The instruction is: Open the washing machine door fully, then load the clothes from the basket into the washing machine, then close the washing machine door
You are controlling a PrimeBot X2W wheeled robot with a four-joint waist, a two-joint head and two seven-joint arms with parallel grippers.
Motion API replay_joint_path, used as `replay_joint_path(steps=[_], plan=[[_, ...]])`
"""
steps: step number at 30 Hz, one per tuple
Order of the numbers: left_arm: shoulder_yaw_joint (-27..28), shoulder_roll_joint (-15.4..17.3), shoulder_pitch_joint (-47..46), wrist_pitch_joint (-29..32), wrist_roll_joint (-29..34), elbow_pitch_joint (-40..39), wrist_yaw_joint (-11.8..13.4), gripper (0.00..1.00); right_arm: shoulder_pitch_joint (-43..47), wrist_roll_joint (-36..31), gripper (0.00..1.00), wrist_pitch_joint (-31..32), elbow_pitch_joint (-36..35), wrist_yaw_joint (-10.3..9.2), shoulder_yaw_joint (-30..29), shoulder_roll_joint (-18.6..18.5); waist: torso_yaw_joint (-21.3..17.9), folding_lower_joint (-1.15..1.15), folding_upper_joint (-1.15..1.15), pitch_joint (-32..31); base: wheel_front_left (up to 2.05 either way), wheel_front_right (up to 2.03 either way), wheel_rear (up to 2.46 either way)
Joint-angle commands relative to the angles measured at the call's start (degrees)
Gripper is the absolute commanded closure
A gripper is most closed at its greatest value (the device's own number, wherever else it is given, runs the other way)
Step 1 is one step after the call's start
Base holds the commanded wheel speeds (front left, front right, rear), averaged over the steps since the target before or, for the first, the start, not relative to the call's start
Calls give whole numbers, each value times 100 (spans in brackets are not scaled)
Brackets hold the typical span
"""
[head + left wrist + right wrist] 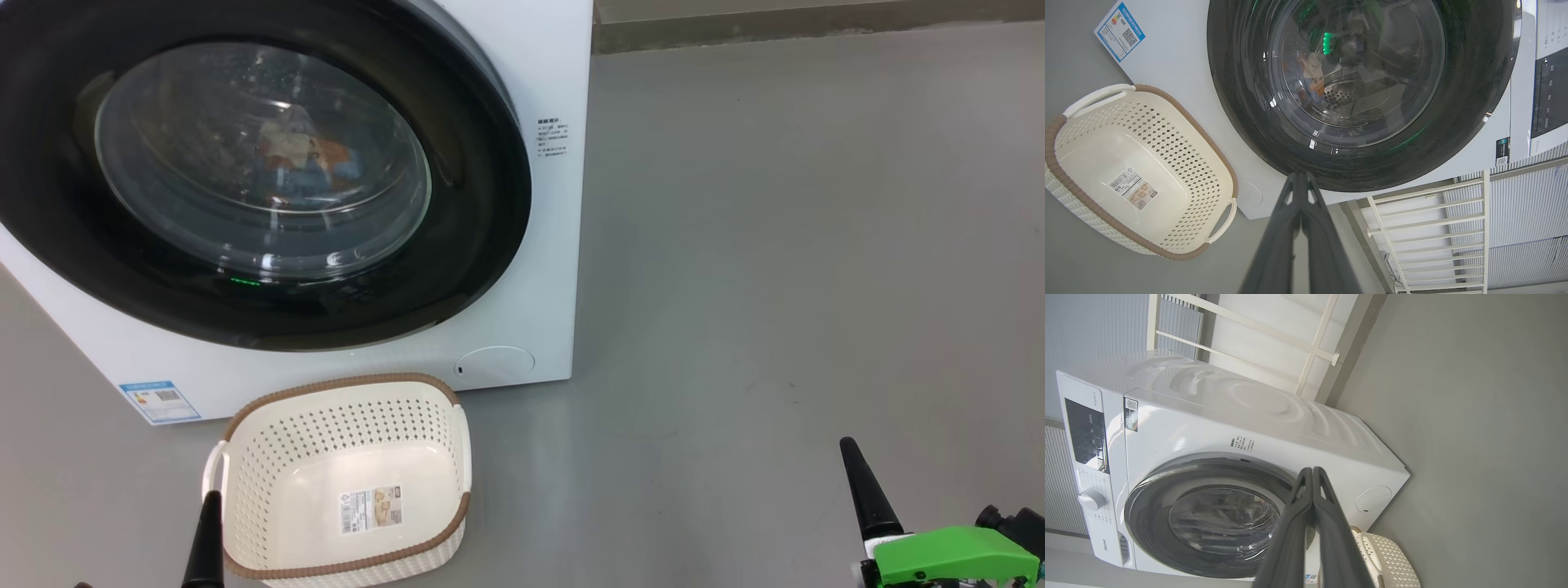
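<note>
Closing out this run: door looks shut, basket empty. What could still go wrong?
The door looks closed, but whether it has latched can't be told; it might swing open.
The clothes show through the glass; whether cloth is caught at the door's edge can't be seen.
The shut left gripper sits beside the basket rim; pulling away could knock it.

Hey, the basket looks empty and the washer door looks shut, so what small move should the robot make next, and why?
Probably just draw both arms back to rest. The basket is empty, the clothes sit behind the glass of the washing machine door, which looks flush against the washing machine, and the left gripper and right gripper are shut on nothing.
</note>
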Motion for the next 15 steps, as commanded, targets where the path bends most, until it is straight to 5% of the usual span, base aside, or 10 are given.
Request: replay_joint_path(steps=[1,15], plan=[[183,121,-285,55,-224,-88,-118,100,-277,213,100,63,-172,-4,77,-23,-1,0,0,0,0,0,0],[280,134,-460,290,-1136,10,-210,100,-322,1108,100,300,-192,-6,5,-23,-9,0,0,0,0,0,0]])
